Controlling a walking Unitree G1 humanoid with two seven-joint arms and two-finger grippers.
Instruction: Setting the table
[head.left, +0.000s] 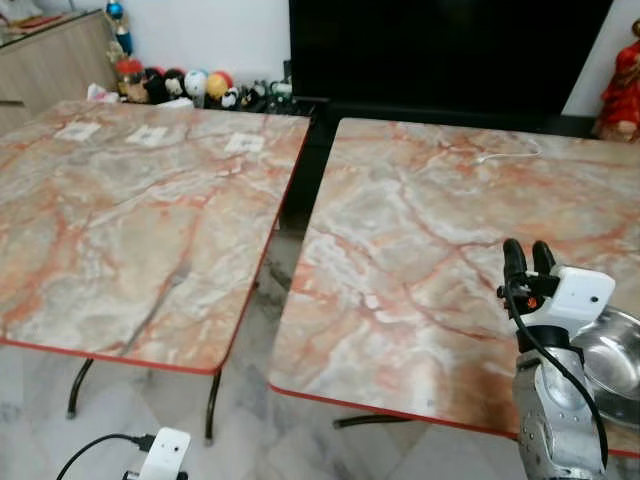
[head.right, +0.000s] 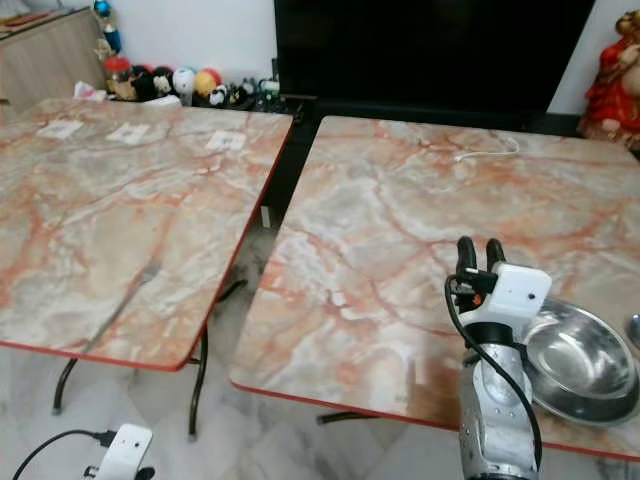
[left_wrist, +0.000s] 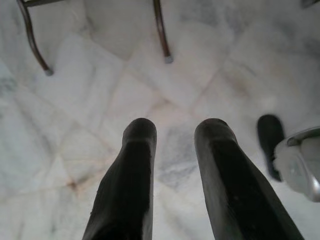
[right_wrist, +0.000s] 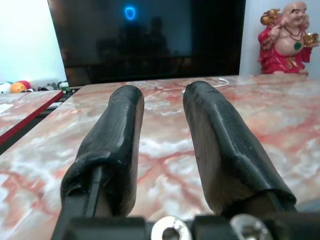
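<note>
Right hand (head.right: 479, 254) empty over table (head.right: 380, 250) — steel bowl (head.right: 578, 362) beside it.

The right arm (head.right: 495, 420) is silver with a white wrist block, a looping black cable, and two long black fingers (right_wrist: 112, 145).

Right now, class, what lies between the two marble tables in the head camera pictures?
Nothing stands there: between the left table and the right table runs a narrow open gap, showing pale floor and dark table legs below, in both eye views.
</note>
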